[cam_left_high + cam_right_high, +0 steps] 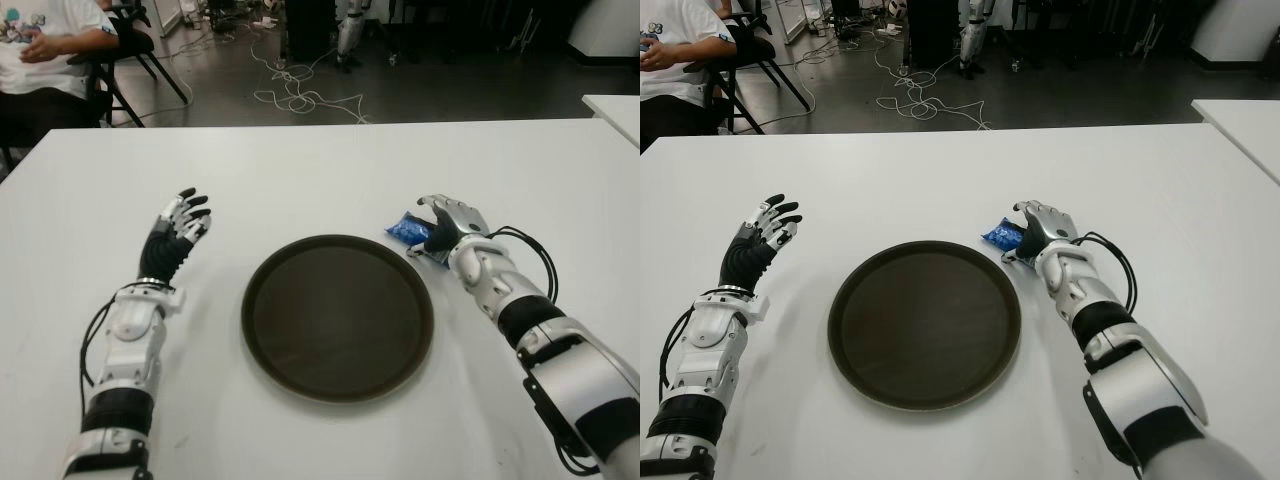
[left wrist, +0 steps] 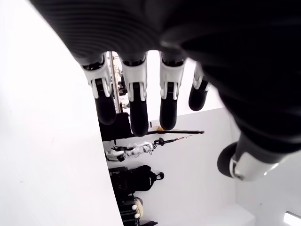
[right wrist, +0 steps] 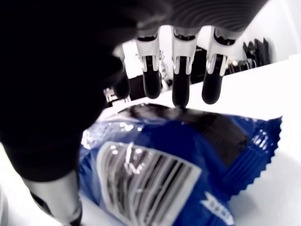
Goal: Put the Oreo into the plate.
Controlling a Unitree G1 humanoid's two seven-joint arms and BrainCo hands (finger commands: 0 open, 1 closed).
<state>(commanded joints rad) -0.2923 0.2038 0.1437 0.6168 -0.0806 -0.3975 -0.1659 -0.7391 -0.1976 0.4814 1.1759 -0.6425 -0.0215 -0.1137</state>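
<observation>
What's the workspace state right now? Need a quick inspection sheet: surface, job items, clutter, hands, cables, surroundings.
Surface: white table, bare apart from the job's things.
Job's things: dark round plate at centre, nothing in it; blue Oreo pack on the table just beyond the plate's right rim.
Clutter: nothing seen.
Hands: right hand over the Oreo pack, fingers extended above it in the wrist view, not closed; left hand left of the plate, fingers spread, holding nothing.
Cables: black cable loops on the right forearm; white cords on the floor beyond the table.
Surroundings: seated person at far left; second white table at right.
</observation>
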